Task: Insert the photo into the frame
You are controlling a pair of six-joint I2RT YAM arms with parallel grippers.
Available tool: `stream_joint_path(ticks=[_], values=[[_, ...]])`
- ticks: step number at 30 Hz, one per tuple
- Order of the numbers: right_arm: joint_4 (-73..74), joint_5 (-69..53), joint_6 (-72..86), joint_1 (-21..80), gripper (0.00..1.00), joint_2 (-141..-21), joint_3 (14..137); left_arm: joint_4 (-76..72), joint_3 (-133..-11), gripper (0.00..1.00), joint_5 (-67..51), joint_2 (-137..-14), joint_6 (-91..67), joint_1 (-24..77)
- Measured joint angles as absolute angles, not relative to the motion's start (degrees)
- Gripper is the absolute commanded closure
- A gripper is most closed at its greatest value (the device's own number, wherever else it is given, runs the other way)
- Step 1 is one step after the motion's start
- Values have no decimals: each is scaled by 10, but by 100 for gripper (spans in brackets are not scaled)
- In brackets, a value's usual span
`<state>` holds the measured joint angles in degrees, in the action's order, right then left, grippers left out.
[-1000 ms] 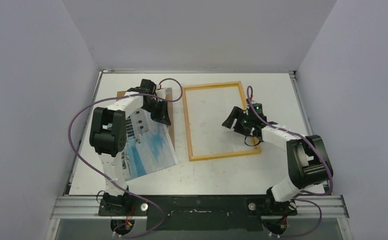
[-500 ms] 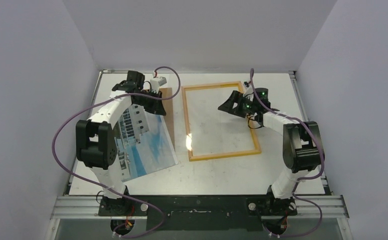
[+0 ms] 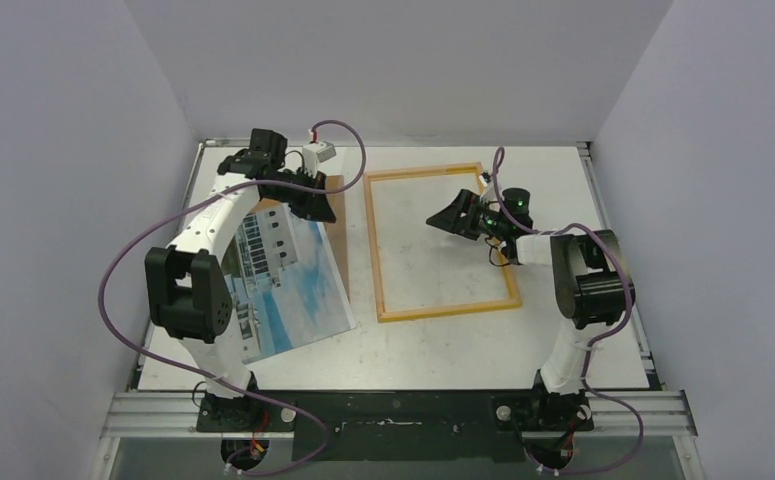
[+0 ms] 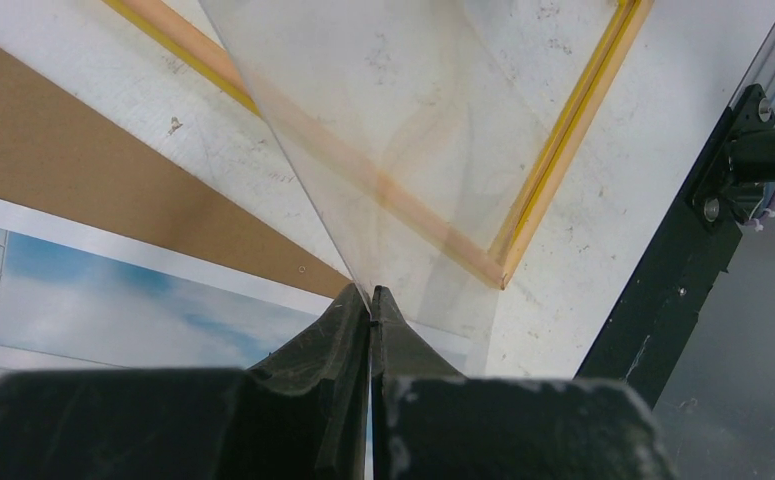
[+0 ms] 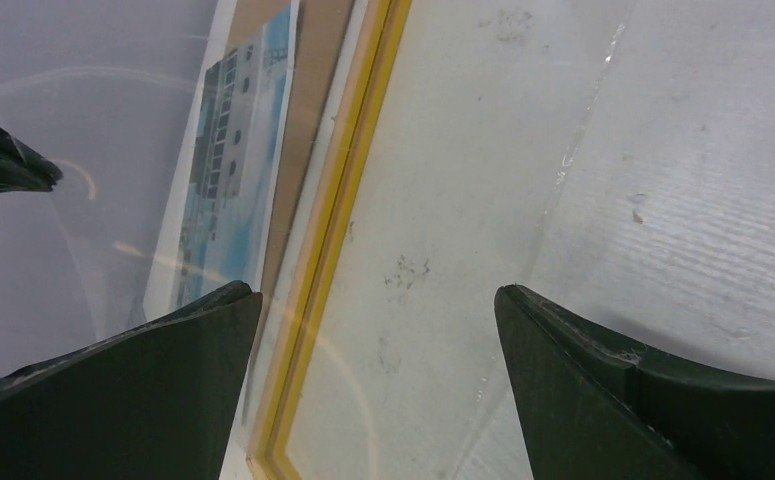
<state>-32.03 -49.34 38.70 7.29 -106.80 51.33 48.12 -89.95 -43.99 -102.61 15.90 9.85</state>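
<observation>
The photo (image 3: pixel 288 285) lies face up at the left on a brown backing panel (image 3: pixel 337 215); it also shows in the left wrist view as photo (image 4: pixel 113 300). To its right the frame (image 3: pixel 374 260) lies flat, and its yellow rail (image 4: pixel 563 130) shows close up. My left gripper (image 3: pixel 318 205) hovers over the panel's far end, shut on the corner of a clear sheet (image 4: pixel 413 120) that slants up over the frame. My right gripper (image 3: pixel 446 215) hangs open above the frame's inside, and nothing sits between its fingers (image 5: pixel 583 350). It faces the frame's rail (image 5: pixel 348 200).
Grey walls enclose the white table (image 3: pixel 563 200) on three sides. A black metal rail (image 3: pixel 413 410) with both arm bases runs along the near edge. Purple cables loop over the left arm (image 3: pixel 193 290).
The left gripper has risen, carrying the clear sheet. The right gripper has swung toward the far side over the frame and opened wider.
</observation>
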Motion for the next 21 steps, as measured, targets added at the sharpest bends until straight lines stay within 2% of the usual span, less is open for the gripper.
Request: stream_joint_path(ticks=[14, 17, 21], values=[[-329, -444, 363, 85, 9, -1112, 533, 521, -945, 100, -449, -987, 170, 115], [-409, -462, 410, 87, 10, -1136, 521, 522, -947, 100, -448, -987, 170, 119], [-587, -507, 530, 86, 12, -1182, 497, 524, -947, 100, -448, -985, 170, 119]])
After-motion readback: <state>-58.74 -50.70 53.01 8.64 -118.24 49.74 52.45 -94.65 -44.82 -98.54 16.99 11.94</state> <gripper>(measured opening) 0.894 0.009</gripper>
